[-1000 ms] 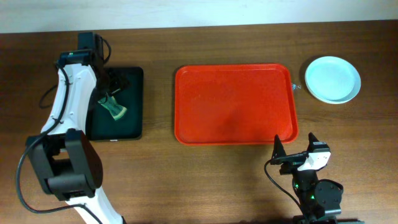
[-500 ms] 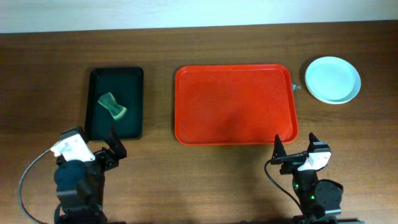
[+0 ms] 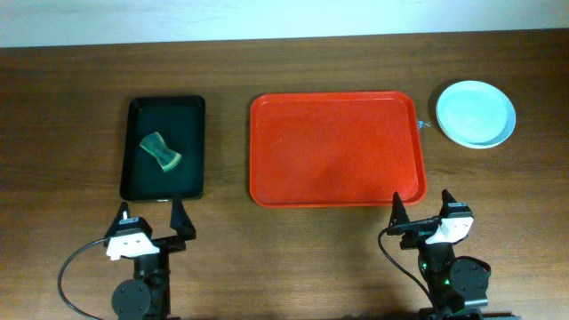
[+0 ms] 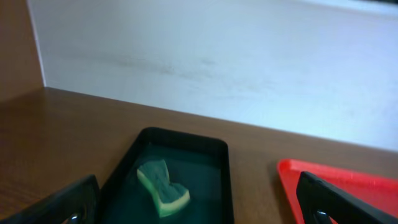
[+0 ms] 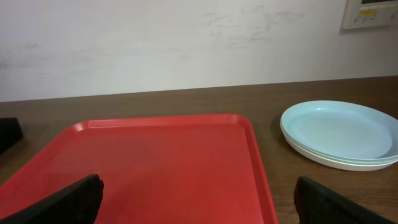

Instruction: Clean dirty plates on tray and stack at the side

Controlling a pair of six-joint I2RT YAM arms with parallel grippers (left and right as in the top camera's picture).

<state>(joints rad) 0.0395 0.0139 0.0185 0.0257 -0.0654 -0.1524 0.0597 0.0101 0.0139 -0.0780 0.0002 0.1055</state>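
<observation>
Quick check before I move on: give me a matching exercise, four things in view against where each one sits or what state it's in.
Things:
1. red tray
2. black tray
3. sponge
4. plates

Places or states:
A. lying inside the black tray
B. stacked, right of the red tray
C. centre of the overhead view, nothing on it
D. left of the red tray

Pairs: 1-C, 2-D, 3-A, 4-B

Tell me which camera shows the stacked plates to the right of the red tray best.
The right wrist view: it sees the plates low and side-on, so layered rims show at the stack's edge. Overhead shows the plates whole but as one pale disc, with the layers not separable. The left wrist view does not include them.
</observation>
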